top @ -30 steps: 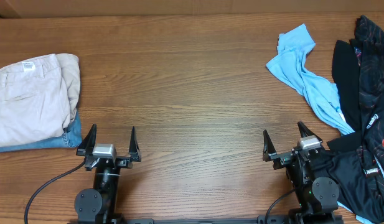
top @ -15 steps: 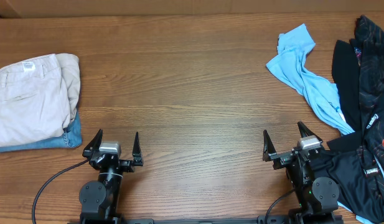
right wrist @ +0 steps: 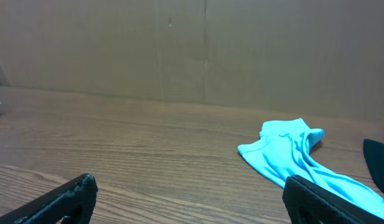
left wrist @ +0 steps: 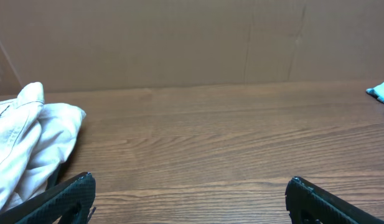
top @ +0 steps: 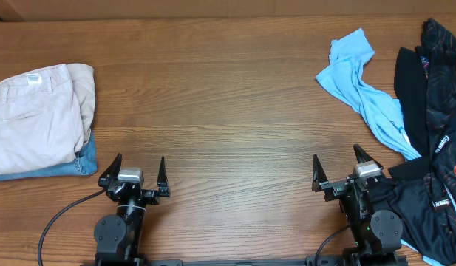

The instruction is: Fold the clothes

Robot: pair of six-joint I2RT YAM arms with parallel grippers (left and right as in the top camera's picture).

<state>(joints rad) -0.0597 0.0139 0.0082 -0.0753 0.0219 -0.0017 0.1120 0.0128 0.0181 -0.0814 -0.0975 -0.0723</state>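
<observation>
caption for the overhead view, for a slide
Jaws open on left gripper and right gripper; folded beige shorts at left, light-blue shirt and black garments unfolded at right.

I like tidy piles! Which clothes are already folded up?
The beige shorts on the left, stacked neatly; the light-blue shirt and black garments on the right lie crumpled.

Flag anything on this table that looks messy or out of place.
The light-blue shirt lies crumpled and twisted at the far right, and the black garments sit in an unfolded heap along the right edge. The beige shorts at left look neatly folded.
</observation>
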